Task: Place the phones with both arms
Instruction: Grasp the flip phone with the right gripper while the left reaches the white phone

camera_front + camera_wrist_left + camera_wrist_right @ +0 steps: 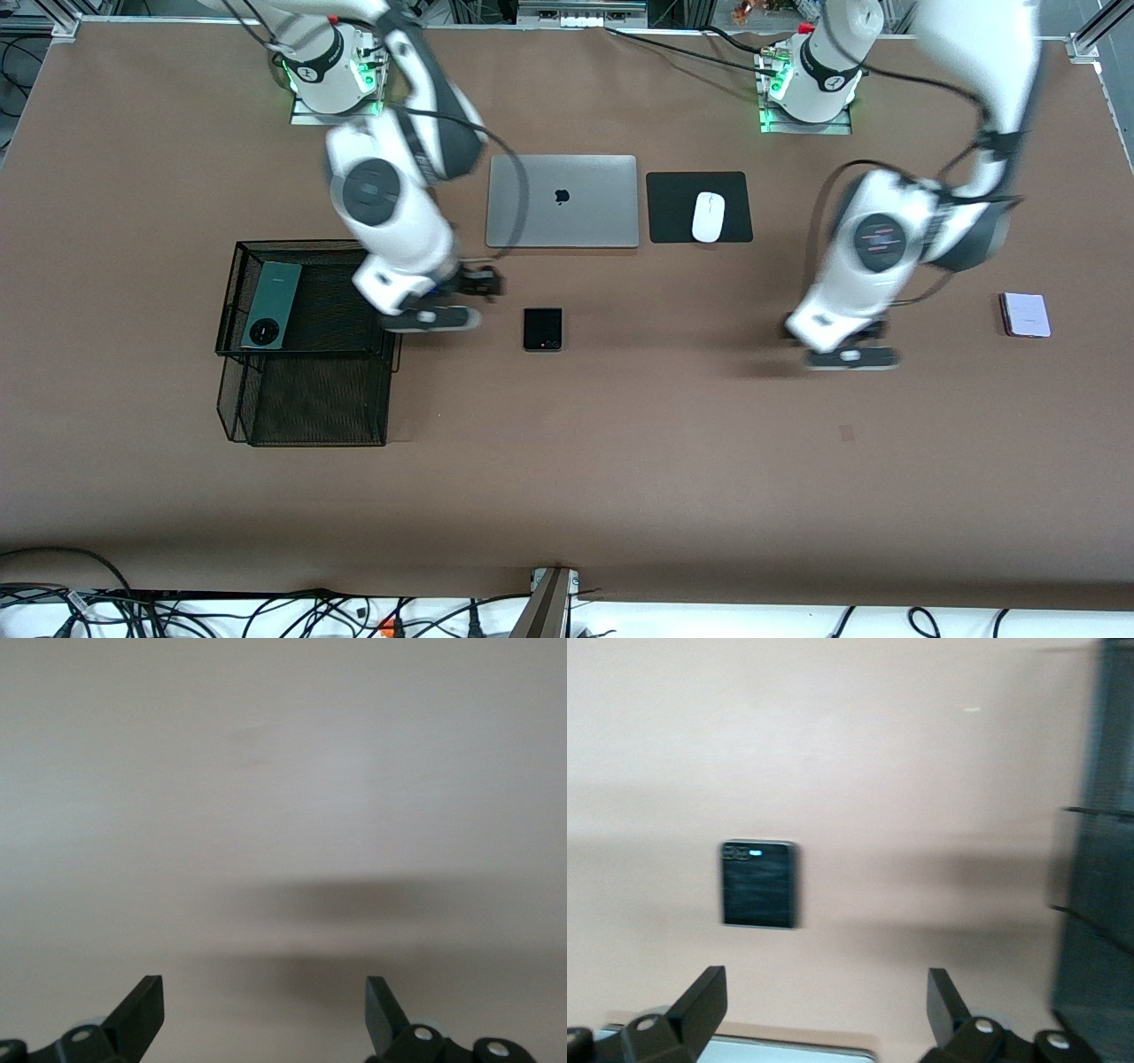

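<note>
In the front view I see the dark-green phone (272,306) lying flat in the upper tier of the black wire basket (232,292) toward the right arm's end of the worktop (620,461). The small black phone (542,329) lies on the bare worktop, nearer to the camera than the silver laptop (563,201). The pale lilac phone (1026,315) lies toward the left arm's end. A white mouse (708,216) sits on a black pad (699,207) beside the laptop. The right gripper (434,315) hangs over the worktop between the basket and the black phone; the left gripper (849,354) hangs over bare worktop, well apart from the lilac phone.

In the left wrist view, the left gripper's fingers (142,1014) stand wide apart, holding nothing, above plain worktop.

In the right wrist view, the fingers (700,997) are spread wide and empty, with the black phone (758,884) below and the basket (1099,859) at the edge.
</note>
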`<state>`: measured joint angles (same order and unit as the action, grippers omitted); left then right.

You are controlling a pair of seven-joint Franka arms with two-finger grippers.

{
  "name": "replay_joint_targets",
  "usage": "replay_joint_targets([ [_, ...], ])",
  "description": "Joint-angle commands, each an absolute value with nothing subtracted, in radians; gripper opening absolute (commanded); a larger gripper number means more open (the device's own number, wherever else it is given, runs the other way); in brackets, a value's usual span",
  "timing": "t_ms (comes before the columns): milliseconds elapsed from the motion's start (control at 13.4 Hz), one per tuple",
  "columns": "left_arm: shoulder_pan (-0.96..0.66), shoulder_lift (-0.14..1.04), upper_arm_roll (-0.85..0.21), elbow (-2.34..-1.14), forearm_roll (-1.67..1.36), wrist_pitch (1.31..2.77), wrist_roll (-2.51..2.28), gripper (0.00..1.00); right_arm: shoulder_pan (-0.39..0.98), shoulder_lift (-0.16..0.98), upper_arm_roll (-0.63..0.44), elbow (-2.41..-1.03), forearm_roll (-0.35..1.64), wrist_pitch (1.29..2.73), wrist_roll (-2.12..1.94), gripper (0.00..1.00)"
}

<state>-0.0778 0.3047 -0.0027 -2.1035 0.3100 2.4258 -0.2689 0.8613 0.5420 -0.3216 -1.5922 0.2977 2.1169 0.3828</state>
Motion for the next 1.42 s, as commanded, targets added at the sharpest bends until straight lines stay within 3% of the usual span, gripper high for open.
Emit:
replay_joint_targets([
  [0,0.091,0.255,-0.028,-2.187,0.405,2.506,-0.152,1.0,0.876,0.682,-0.319,-1.489,0.325,2.106,0.388,1.0],
  [374,0.395,0.308,-0.037,-2.197,0.42,2.706,0.104,1.0,0.943,0.816,-0.311,-1.483,0.33,2.34,0.508,1.0],
  [748,0.578,0.368,-0.072,-2.188,0.407,2.738,0.19,1.0,0.96,0.857,-0.311,-1.48,0.31,2.401,0.503,1.0],
  [1122,0.949,0.512,-0.334,-2.122,0.382,2.737,0.3,1.0,0.963,0.867,-0.307,-1.482,0.275,2.404,0.5,1.0],
  [1347,1.026,0.552,-0.374,-2.1,0.383,2.735,0.367,1.0,0.963,0.865,-0.307,-1.482,0.232,2.396,0.502,1.0],
])
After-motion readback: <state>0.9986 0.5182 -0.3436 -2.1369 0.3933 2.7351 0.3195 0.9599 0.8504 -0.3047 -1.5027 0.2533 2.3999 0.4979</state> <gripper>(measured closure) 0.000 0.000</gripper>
